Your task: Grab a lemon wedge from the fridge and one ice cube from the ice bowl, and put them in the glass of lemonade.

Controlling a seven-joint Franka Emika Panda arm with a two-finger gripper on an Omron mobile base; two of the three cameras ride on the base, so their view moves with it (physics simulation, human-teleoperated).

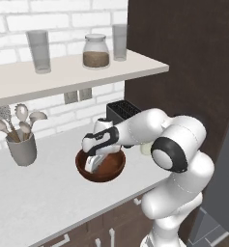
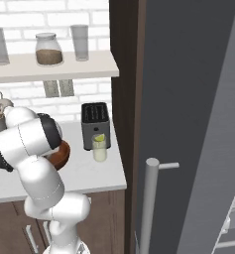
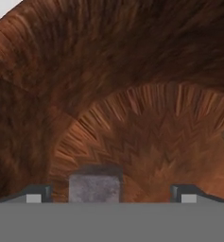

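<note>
I am hanging my gripper [image 3: 107, 197] down inside the ice bowl [image 1: 117, 169] with its jaws standing wide apart, and the ice cube [image 3: 94, 187] is lying on the bowl's floor between the fingertips [image 3: 34, 194], nearer the left-hand one
</note>
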